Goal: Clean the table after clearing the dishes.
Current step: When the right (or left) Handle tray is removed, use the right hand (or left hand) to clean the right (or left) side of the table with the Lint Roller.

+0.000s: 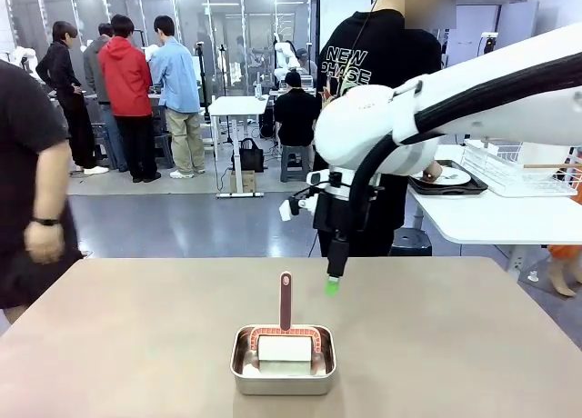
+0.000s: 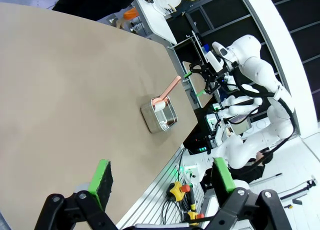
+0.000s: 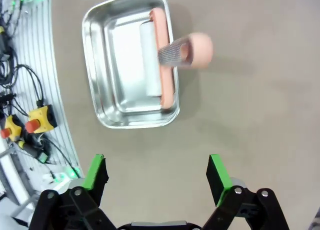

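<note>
the matte beige counter [image 1: 136,327] carries a steel pan [image 1: 283,384] near its robot-side edge; the right pincer [image 1: 334,284] hangs open just beside it, the left pincer [image 2: 164,176] open too.

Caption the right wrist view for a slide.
Open right hand hovers above the table near a steel pan holding a pink-handled roller.

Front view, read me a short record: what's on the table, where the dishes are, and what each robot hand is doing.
on table: steel pan with roller, handle sticking up
dishes: on dark tray, on white side table
right hand: open, above table, near the handle, not touching
left hand: open, holding nothing
</note>
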